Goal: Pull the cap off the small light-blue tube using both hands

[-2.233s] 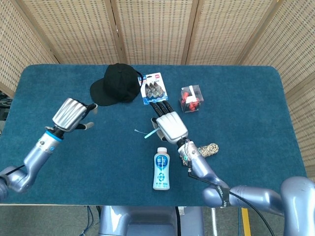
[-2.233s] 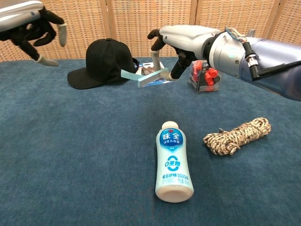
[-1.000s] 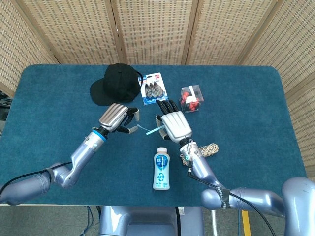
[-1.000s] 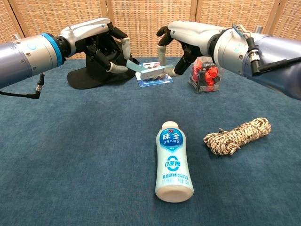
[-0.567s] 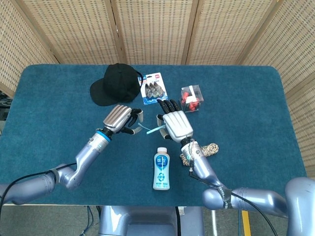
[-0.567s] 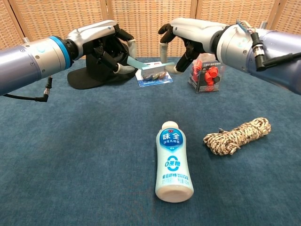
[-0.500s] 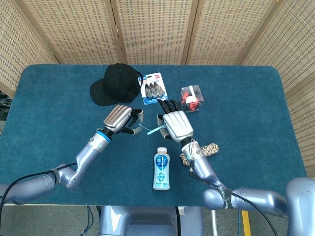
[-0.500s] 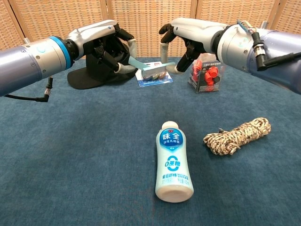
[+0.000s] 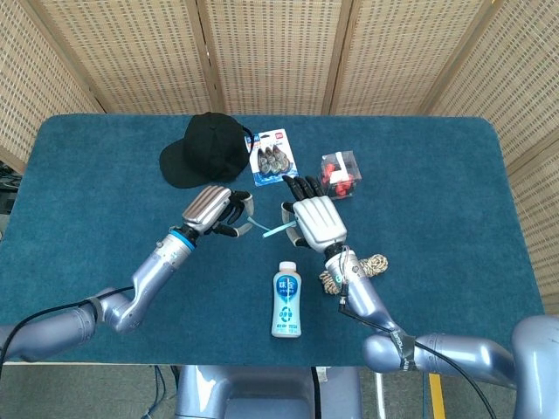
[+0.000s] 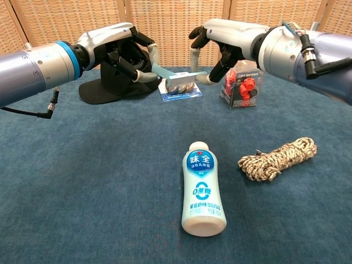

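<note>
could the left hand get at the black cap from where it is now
Probably not freely. The left hand hangs just in front of the black cap with no object between them, but it grips one end of the light-blue tube, whose other end the right hand holds.

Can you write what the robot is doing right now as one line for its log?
step: cap pull | left hand: pinches one end of light-blue tube | right hand: pinches other end | tube: held above table | cap: not visibly off

The glossy silver-blue left arm (image 10: 27,69) is wearing a bright blue wrist band and trailing a thin black cable. Both the left hand (image 10: 118,52) and right hand (image 10: 223,41) are showing ribbed silver backs and black fingers with pale tips.
</note>
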Available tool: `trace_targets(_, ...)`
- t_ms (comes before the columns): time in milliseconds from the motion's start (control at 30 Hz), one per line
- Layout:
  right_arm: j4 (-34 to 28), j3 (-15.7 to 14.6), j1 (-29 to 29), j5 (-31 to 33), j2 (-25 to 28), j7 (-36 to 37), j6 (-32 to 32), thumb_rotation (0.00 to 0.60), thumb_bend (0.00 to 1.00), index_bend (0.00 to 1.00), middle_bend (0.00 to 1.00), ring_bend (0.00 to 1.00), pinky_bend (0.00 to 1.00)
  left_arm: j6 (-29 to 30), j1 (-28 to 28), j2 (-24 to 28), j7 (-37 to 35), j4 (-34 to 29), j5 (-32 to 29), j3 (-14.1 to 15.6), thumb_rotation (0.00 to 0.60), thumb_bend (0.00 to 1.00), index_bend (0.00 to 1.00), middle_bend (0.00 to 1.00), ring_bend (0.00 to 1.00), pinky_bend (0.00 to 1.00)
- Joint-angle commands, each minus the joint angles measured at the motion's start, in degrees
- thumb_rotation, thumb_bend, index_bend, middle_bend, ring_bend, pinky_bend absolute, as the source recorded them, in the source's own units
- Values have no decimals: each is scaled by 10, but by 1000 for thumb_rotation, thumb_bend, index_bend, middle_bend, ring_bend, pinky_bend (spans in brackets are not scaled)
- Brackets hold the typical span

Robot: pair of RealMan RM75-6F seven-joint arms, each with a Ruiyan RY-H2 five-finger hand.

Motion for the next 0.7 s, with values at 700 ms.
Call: trace_targets(700, -5, 2, 5, 28, 1, -1, -1, 600, 622, 642, 50, 0, 0, -42, -18, 41, -6, -13, -8, 3, 600, 308, 560, 850, 839, 815)
